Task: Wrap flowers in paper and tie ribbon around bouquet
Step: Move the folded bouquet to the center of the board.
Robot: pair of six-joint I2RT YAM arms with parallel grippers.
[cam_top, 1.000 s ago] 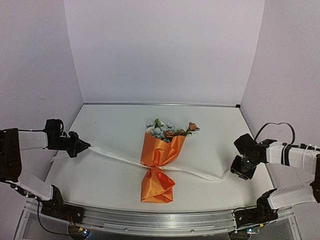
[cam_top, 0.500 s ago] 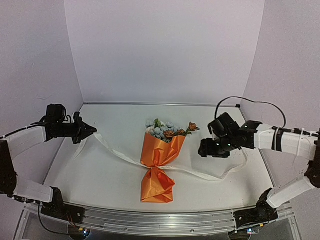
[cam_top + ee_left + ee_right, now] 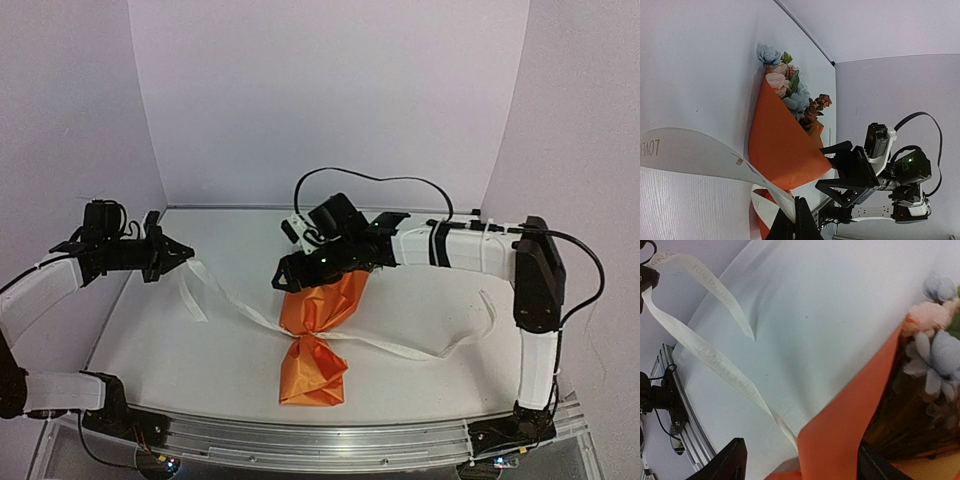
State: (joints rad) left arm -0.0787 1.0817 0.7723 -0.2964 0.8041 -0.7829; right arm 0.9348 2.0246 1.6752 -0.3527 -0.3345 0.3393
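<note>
At the near end, the flared tail of the orange paper (image 3: 312, 375) lies flat on the table (image 3: 200, 370). Just above it, the bouquet (image 3: 322, 305) is pinched to a narrow waist where the cream ribbon (image 3: 690, 150) crosses it, so the wrapping looks done and the tying is the step in hand. I cannot tell whether a knot is already formed at that waist. To the right, the ribbon's other length trails loose over the table in a slack curl with nothing holding it. To the left, the left gripper (image 3: 180, 254) has its fingers pressed together on the ribbon, lifting that strand clear of the table, with a short free end hanging below. Farther back, the right gripper (image 3: 288, 278) hovers over the left edge of the cone's wide part. Its jaws are spread, with the paper's edge between them, and they grip nothing. The flowers (image 3: 787, 90) spill out at the far end, beyond it. The next move probably calls for the right arm to take the paper's edge and shift and turn the bouquet to the left, while the left arm keeps holding the slack ribbon.
</note>
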